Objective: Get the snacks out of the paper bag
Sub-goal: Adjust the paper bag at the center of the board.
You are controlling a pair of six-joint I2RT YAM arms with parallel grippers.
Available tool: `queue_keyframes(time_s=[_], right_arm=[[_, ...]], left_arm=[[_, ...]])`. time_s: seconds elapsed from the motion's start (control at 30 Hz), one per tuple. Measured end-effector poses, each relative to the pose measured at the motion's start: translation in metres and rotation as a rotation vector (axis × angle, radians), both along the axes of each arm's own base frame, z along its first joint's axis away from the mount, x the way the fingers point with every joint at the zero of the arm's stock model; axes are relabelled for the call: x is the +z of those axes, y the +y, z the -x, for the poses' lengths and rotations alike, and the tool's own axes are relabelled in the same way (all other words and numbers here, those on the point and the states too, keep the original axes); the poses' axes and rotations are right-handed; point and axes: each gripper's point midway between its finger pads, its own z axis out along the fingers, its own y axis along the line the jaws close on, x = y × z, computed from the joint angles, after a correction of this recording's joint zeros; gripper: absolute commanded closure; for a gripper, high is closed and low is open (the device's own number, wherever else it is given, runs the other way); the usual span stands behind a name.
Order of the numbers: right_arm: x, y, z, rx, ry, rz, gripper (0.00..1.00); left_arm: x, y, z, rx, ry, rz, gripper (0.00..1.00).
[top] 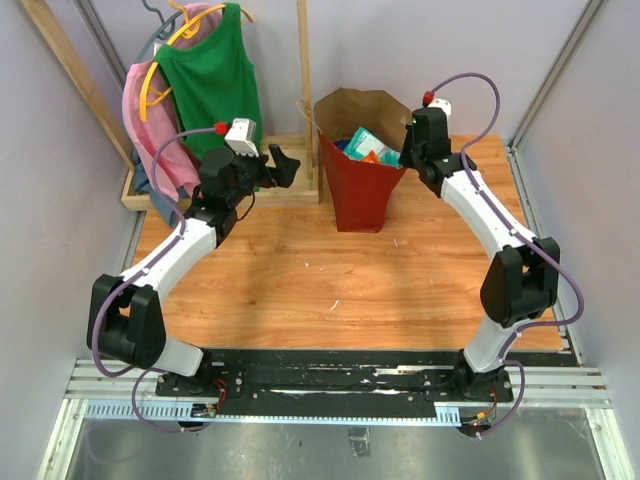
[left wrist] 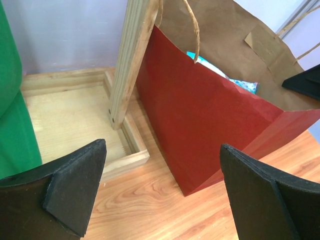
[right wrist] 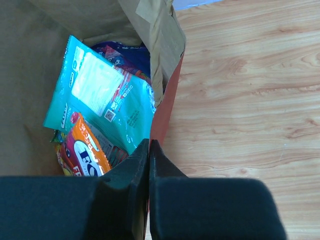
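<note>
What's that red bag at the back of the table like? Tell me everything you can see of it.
The paper bag is tall, red outside and brown kraft inside, with thin twisted cord handles. It stands upright and open on the wooden table, close beside a wooden rack. Snack packets lie inside. The right gripper pinches its rim wall, one finger inside, one outside.

1 paper bag (top: 360, 195), 3 visible snack packets (right wrist: 100, 100), 1 wooden rack (top: 305, 90), 1 table (top: 300, 280)

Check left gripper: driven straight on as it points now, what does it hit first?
Probably the red side of the paper bag, low down, dead ahead of the open left gripper. The wooden post stands just beside that line.
</note>
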Motion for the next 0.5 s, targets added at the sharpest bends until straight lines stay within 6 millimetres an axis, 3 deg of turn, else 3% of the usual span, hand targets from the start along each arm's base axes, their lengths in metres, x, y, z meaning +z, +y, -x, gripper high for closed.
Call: queue_keyframes(time_s=[0.17, 0.5], right_arm=[[0.000, -0.009, -0.003, 0.006, 0.000, -0.011, 0.99], [-0.004, -0.056, -0.010, -0.039, 0.019, -0.019, 0.99]], left_arm=[[-0.003, 0.001, 0.000, 0.007, 0.010, -0.006, 0.00], [-0.012, -0.006, -0.014, -0.007, 0.037, -0.011, 0.00]])
